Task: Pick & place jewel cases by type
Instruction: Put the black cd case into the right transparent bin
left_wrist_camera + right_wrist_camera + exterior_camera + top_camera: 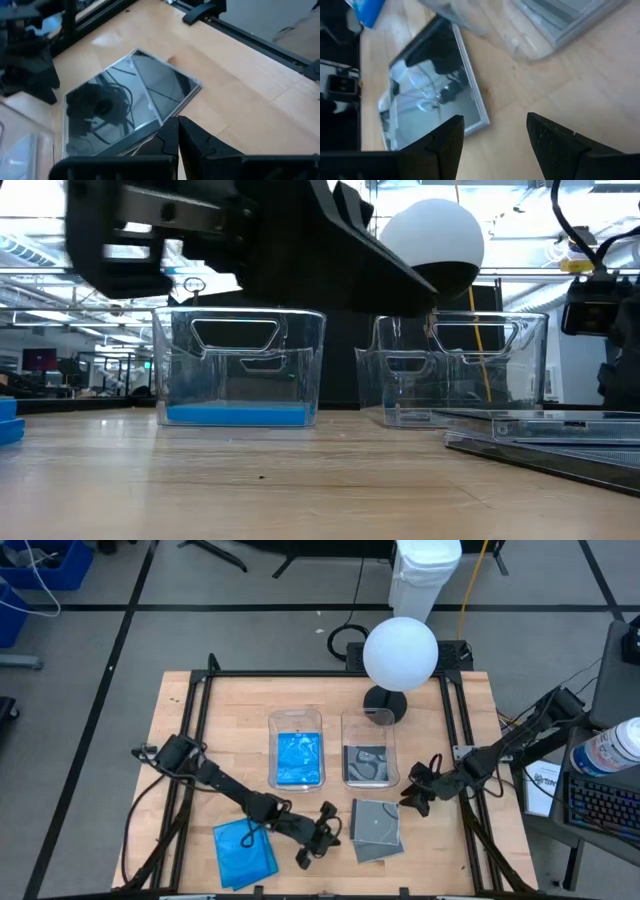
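Note:
A small stack of clear/dark grey jewel cases lies flat on the table near its near edge. Several blue jewel cases lie flat toward the near left. The left tub holds blue cases and the right tub holds a grey one. My left gripper is shut, its tips well above the table, just left of the grey stack. My right gripper is open, above bare table between the right tub and the grey stack. My left gripper has its shut fingertips just left of the grey stack, coming level from the table's left. They do not touch it. The stack lies flat on the table.
A white globe lamp on a black base stands behind the tubs. A black frame runs round the table's edges. Bare wood lies in front of the tubs and at the near right.

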Robot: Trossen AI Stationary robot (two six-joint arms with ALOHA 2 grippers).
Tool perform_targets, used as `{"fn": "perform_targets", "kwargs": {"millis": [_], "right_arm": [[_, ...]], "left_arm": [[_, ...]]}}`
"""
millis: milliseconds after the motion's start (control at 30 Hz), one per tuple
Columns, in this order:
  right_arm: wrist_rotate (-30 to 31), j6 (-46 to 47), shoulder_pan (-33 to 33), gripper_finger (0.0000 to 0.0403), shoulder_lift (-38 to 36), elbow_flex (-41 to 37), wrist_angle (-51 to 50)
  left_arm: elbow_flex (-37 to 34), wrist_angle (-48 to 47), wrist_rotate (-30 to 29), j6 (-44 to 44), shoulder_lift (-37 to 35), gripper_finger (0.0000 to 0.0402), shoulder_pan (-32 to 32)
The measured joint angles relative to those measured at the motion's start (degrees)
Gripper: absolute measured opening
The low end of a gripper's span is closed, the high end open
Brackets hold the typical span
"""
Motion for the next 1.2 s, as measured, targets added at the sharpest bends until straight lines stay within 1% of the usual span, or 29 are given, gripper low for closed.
{"fn": "perform_targets", "kwargs": {"millis": [133, 233, 300, 467, 633, 767, 867, 1033, 1100, 1200], "right_arm": [[-2.95, -2.04, -1.44, 0.0205, 0.01, -0.95, 2.10], [-3.08, -3.97, -2.12, 0.0205, 0.03, -0.95, 2.28], [-3.07, -4.84, -2.81, 0.0205, 0.03, -0.95, 2.95], [-3.10, -5.33, -3.28, 0.0205, 0.04, -0.95, 4.66], [-3.03, -5.61, -3.28, 0.0205, 0.16, -0.95, 4.78], [-2.87, -6.82, -3.28, 0.0205, 0.21, -0.95, 6.19], [-2.62, -7.60, -3.28, 0.0205, 0.60, -0.95, 7.75], [-2.66, -7.85, -3.28, 0.0205, 2.01, -0.95, 8.42], [-2.86, -7.85, -3.28, 0.0205, 2.61, -0.95, 8.46], [-3.02, -7.24, -3.26, 0.0205, 3.54, -0.95, 8.48]], "left_arm": [[-0.07, -0.12, 2.07, -2.60, 0.00, 0.0005, 1.81], [-0.04, 0.89, 2.81, -3.95, 0.89, 0.0011, 2.96], [-0.19, -0.61, 2.75, -4.24, 1.40, 0.0012, 3.30], [-0.11, -0.34, 2.98, -3.72, 1.81, 0.0006, 2.70], [-0.13, 0.66, 7.46, -4.60, 2.28, 0.0005, 1.69], [-0.11, 3.49, 7.59, -5.18, 2.23, 0.0008, 1.26], [-0.11, 2.87, 7.18, -6.44, 2.23, 0.0004, 1.59], [-0.11, 1.00, 1.50, -8.98, 2.23, 0.0008, 3.13], [-0.11, 0.87, 1.67, -9.67, 2.23, 0.0004, 4.04], [-0.13, -0.21, 3.89, -9.70, 2.23, 0.0006, 5.09]]}}
